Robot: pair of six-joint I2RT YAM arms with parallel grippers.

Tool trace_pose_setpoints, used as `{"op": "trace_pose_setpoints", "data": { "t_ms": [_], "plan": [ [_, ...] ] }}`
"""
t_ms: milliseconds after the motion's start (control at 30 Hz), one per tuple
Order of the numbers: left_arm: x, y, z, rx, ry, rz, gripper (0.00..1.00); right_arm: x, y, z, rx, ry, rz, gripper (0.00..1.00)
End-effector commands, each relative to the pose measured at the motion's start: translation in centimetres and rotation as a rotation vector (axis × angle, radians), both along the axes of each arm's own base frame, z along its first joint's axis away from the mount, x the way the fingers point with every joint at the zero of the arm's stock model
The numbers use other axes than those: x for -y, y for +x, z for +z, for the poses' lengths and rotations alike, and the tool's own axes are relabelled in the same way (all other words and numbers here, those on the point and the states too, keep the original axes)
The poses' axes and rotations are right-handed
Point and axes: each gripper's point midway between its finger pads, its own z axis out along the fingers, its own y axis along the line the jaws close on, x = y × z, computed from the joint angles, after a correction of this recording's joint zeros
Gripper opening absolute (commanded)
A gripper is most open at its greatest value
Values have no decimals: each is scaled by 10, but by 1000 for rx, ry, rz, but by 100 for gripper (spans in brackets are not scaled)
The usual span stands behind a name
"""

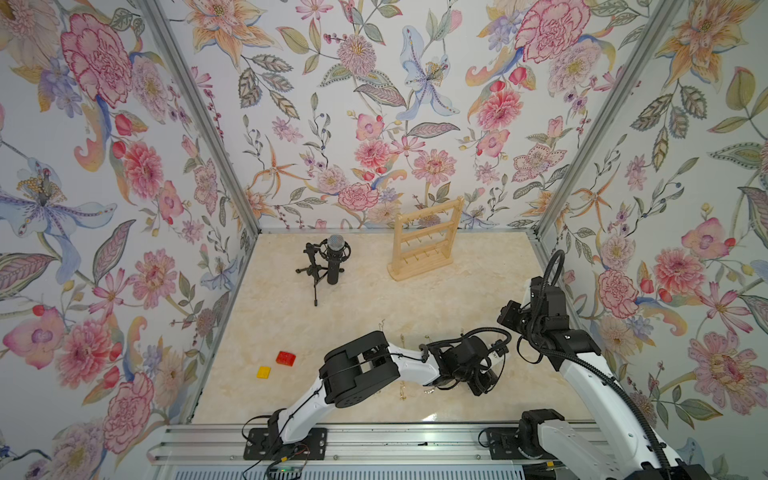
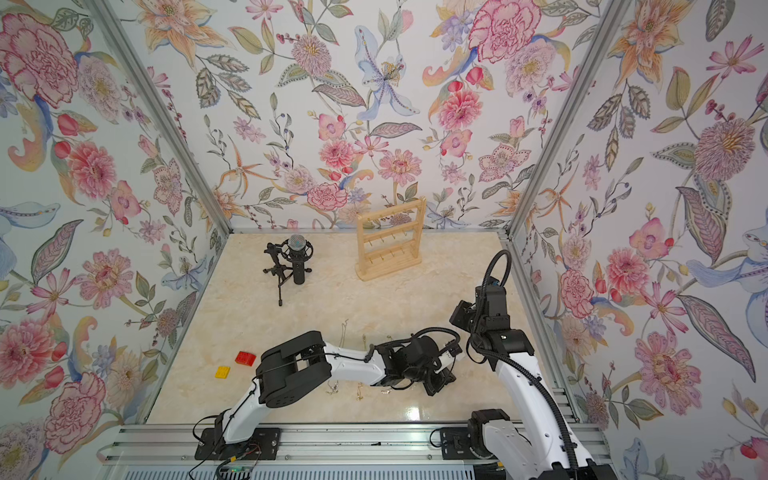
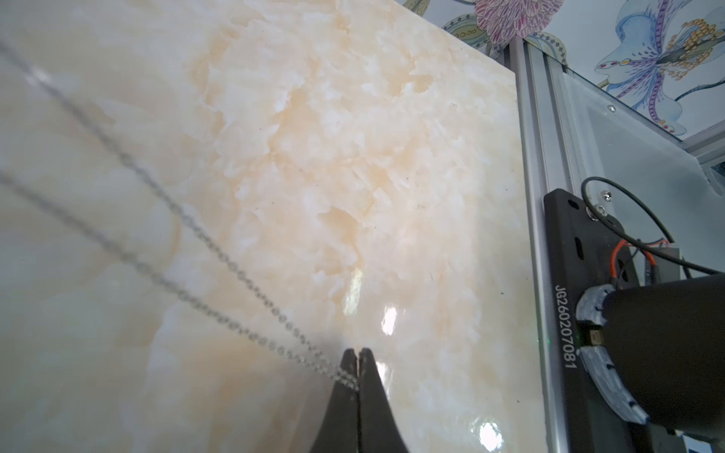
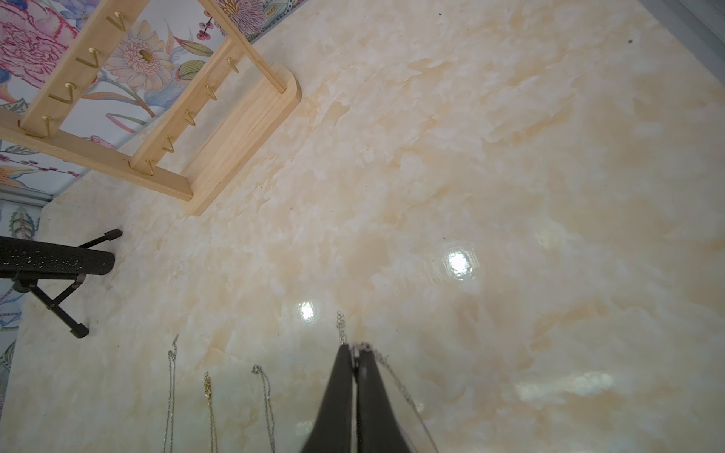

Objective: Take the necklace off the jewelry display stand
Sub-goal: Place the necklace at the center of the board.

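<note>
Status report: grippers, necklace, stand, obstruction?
Left gripper shut on necklace. Right gripper shut on a chain, same one unclear. Jewelry display stand visible hooks bare. Nothing in the way.

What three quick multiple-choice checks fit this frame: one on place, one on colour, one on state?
1. Where is the jewelry display stand?
A. At the near edge, by the arm bases.
B. At the far end of the table, beside the microphone.
C. Lying flat in the middle.

2. What colours are the two small blocks?
A. One red block, one yellow block.
B. Blue and green.
C. Both black.

3. How is the left claw?
A. Wide open over bare table.
B. Shut on a necklace chain.
C. Shut on a block.

Answers:
1. B: both top views show it upright near the back wall.
2. A: both colours show on the table's near left.
3. B: the left wrist view shows the tips pinched on the chain.
</note>
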Motion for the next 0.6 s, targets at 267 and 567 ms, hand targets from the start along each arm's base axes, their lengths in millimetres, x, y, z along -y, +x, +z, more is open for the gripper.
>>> {"op": "trace_pose_setpoints", "data": {
  "t_ms": [267,567],
  "plan": [
    [-34,2,-34,14,168,87,4,7,14,-28,-47,11,-35,0],
    [-33,-4,-32,40,184,80,4,2,26,-52,-103,17,-9,0]
  ]
}}
